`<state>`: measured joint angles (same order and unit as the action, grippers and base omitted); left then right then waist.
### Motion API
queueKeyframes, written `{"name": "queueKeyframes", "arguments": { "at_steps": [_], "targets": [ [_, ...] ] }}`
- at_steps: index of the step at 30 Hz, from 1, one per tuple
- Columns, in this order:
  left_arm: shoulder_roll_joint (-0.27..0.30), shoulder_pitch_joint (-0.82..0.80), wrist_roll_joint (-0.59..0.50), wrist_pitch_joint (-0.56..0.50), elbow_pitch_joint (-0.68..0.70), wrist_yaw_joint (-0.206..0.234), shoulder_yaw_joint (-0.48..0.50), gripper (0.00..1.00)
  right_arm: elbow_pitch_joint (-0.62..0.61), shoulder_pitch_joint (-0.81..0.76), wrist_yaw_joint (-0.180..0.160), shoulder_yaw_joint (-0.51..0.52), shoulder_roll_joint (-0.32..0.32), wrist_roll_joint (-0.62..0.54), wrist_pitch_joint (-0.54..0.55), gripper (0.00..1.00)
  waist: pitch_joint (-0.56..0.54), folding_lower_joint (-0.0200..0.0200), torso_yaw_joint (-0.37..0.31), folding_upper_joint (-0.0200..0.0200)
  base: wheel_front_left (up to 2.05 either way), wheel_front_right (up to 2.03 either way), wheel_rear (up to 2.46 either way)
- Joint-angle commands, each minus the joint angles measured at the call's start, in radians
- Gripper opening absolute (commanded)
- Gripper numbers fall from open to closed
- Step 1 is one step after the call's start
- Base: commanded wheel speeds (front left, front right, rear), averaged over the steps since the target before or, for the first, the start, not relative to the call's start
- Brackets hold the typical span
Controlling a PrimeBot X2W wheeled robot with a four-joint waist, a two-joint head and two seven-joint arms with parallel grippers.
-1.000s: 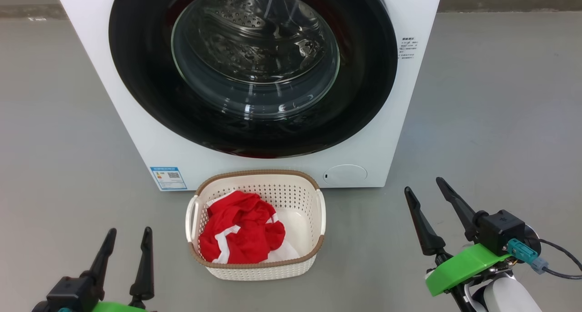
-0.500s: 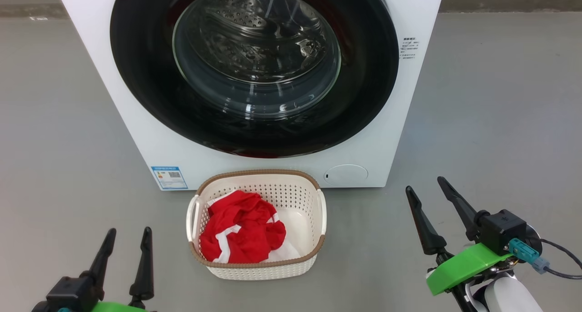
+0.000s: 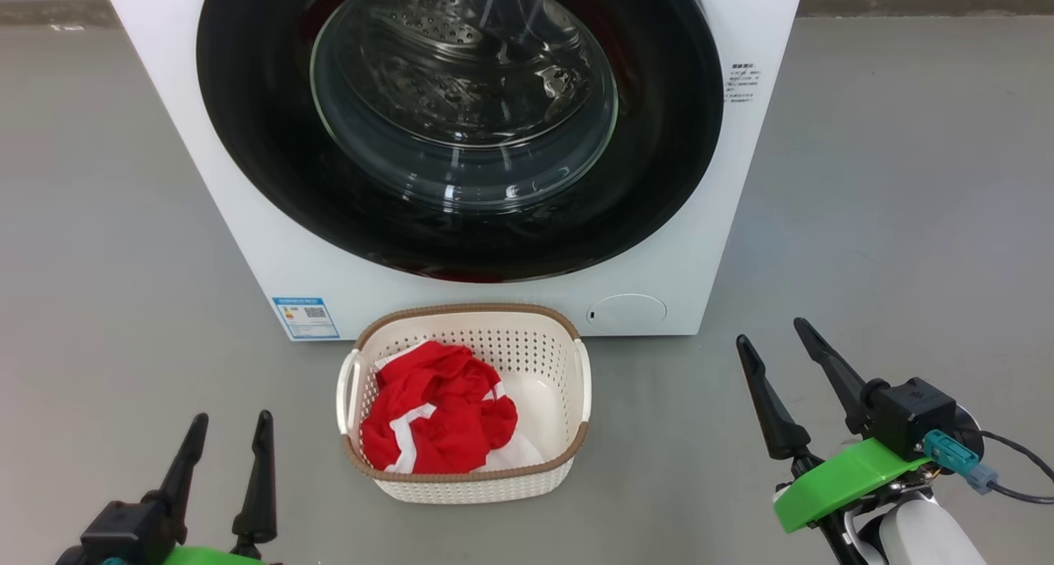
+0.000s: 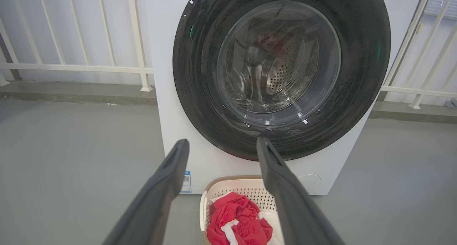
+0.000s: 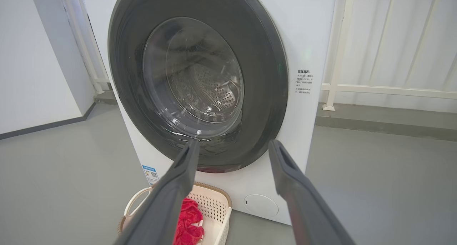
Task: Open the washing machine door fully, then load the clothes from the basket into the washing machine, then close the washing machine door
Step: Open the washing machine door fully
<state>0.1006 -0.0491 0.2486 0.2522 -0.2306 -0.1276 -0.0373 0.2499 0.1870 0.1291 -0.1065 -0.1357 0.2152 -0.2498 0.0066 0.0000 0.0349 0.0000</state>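
Cream-white perforated plastic basket (image 3: 469, 310) sits just before the white boxy washing machine (image 3: 247, 244), long axis seemingly left-right, with red white-striped clothes (image 3: 436, 421) inside. The round glossy black door (image 3: 659, 178) is closed and faces the robot. On either side of the basket, left gripper (image 3: 232, 417) and right gripper (image 3: 771, 331) hold their fingers spread, empty.

Washing machine (image 3: 272, 252): top cut off by head view's upper edge.
Blue label sticker (image 3: 305, 318): print too small to read.
Basket (image 4: 246, 188): near half cut off in left wrist view.
Left tool (image 3: 233, 419): base cropped.
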Motion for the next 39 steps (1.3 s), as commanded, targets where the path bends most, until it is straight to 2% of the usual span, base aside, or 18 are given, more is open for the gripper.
{"name": "queueKeyframes", "arguments": {
  "at_steps": [1,16,33,34,35,38,39],
  "targets": [
    [0.024,-0.044,0.007,0.01,0.025,-0.003,0.035,1.0,-0.022,0.044,0.002,-0.017,-0.007,0.006,-0.012,1.0,0.002,0.0,0.001,0.0,0.0,0.0,0.0],
    [0.044,-0.048,0.023,0.01,0.041,-0.003,0.016,1.0,-0.014,0.12,0.002,-0.024,-0.021,0.009,-0.012,1.0,0.046,0.0,0.004,0.0,0.0,0.0,0.0],
    [0.073,-0.089,0.05,0.01,0.062,-0.003,-0.016,1.0,-0.032,0.258,0.002,0.008,-0.068,0.038,-0.012,1.0,0.15,0.0,0.03,0.0,0.0,0.0,0.0],
    [0.074,-0.091,0.051,0.01,0.063,-0.003,-0.017,1.0,-0.035,0.264,0.002,0.012,-0.07,0.041,-0.012,0.97,0.155,0.0,0.032,0.0,0.0,0.0,0.0],
    [0.075,-0.093,0.052,0.01,0.065,-0.003,-0.017,1.0,-0.04,0.269,0.002,0.017,-0.07,0.049,-0.012,0.89,0.16,0.0,0.033,0.0,0.0,0.0,0.0],
    [0.076,-0.099,0.054,0.01,0.069,-0.003,-0.017,1.0,-0.05,0.288,0.002,0.029,-0.079,0.074,-0.012,0.51,0.173,0.0,0.037,0.0,0.0,0.0,0.0],
    [0.076,-0.099,0.055,0.01,0.07,-0.003,-0.017,1.0,-0.051,0.295,0.002,0.031,-0.083,0.084,-0.012,0.43,0.176,0.0,0.038,0.0,0.0,0.0,0.0]
  ]
}}
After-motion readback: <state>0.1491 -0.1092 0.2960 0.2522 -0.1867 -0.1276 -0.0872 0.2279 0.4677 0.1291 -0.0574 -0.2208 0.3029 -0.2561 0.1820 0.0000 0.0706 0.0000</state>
